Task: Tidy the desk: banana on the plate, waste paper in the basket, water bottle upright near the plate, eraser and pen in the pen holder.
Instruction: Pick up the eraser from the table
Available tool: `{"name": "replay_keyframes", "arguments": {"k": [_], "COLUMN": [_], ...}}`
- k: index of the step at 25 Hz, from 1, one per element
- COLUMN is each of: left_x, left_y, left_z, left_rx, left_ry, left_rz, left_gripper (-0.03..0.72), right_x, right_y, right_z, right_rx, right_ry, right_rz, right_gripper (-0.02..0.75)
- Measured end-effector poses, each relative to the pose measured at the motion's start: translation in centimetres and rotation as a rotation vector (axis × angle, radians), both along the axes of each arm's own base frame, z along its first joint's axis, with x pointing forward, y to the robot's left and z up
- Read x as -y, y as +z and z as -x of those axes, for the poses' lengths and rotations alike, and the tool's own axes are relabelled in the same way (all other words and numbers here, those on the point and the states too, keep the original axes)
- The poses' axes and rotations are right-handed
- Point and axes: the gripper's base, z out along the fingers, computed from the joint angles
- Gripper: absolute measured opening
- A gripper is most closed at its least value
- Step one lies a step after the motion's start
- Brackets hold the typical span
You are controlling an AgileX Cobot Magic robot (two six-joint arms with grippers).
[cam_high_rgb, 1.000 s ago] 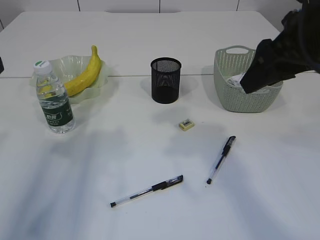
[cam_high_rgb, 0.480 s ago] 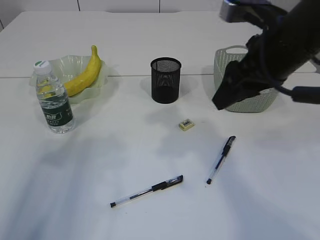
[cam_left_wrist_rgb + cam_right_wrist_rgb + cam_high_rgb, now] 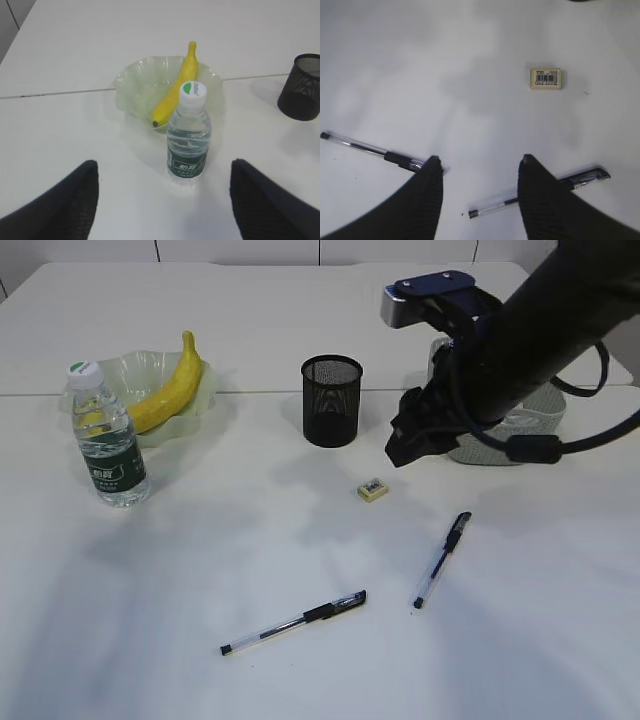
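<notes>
On the left of the smooth white table, a clear plastic water bottle with a green label and white cap stands upright, just in front of the translucent pale-green plate with its wavy rim. A curved yellow banana lies in the plate, its long axis slanting from the near left up to the stem at the far right. The left gripper, seen in the left wrist view, hangs short of the bottle with its dark jaws spread wide and nothing between them.

Near the middle stands the black wire-mesh pen holder, a round cylinder. In front of it, a clear-barrelled pen with a black cap lies low, tip to the left and cap up to the right. A small cream rectangular eraser sits flat between the holder and a second pen, which runs steeply from tip at the near left to cap at the far right.

The right gripper hovers above the table between the two pens, jaws partly apart and empty. Behind the arm, the grey-green woven basket is mostly hidden.
</notes>
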Motion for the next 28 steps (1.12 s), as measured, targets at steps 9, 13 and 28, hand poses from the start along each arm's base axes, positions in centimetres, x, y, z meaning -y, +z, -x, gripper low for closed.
{"name": "replay_keyframes", "arguments": {"k": [9,13,28], "left_x": [2.2,3.4,4.2], "left_y": [-0.3,-0.7,0.3], "left_z": [0.5,0.4,-3.0], "left_rx": [-0.081,-0.144,-0.336], "left_ry": [-0.103,-0.137,-0.11], "left_rz": [-0.007,0.024,-0.015], "left_gripper": [0.581,0.581,0.58], "right_x": [-0.4,-0.6,-0.8], "right_y": [-3.5,-4.8,-7.5], "right_z": [-1.9,-2.7,-4.3], "right_rx": [-0.015,-0.005,0.036], "right_ry": [-0.02,-0.03,-0.057], "right_rz": [0.032,0.039,0.05], "right_gripper": [0.362,0.361,0.359]}}
